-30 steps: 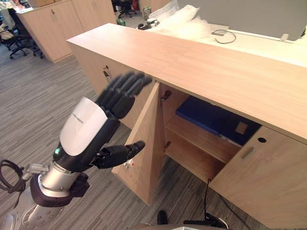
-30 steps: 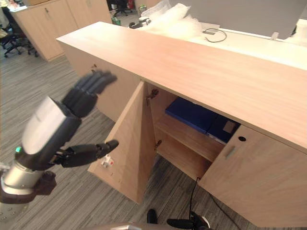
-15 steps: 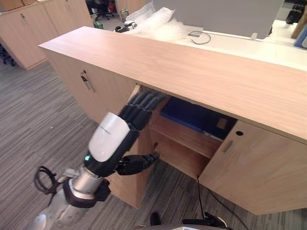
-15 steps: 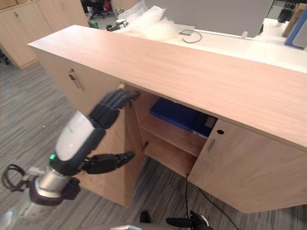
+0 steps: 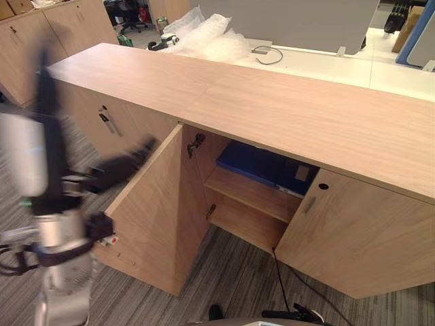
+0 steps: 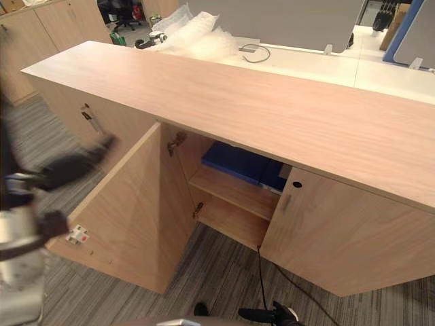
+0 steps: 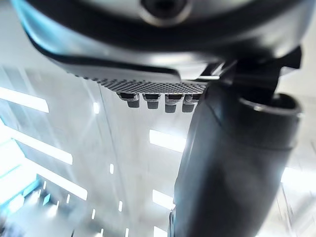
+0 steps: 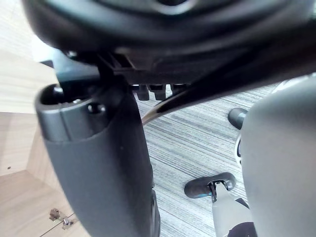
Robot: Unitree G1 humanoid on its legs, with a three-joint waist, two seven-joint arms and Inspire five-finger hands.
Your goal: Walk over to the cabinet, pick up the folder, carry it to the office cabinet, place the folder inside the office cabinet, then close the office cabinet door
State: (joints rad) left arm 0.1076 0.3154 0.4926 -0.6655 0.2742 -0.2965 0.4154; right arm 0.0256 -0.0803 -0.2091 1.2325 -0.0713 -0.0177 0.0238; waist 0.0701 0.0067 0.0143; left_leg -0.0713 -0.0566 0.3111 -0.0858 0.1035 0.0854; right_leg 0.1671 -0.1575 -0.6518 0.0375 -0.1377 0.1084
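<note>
A blue folder lies flat on the upper shelf inside the low wooden office cabinet. The cabinet's left door stands swung wide open toward me. My left hand is blurred at the far left, raised with its fingers straight up and its thumb pointing toward the door's outer edge, apart from it. In the left wrist view that hand's thumb stands against the ceiling. My right hand hangs low over the carpet, fingers relaxed and holding nothing.
The cabinet's right door is closed. Bubble wrap and a cable lie on the white desk behind the cabinet. More wooden cabinets stand at the far left. Grey carpet lies in front.
My left hand has swung left and upward, away from the door's top edge. The door now stands wider open. The camera has shifted, so the cabinet sits further left.
</note>
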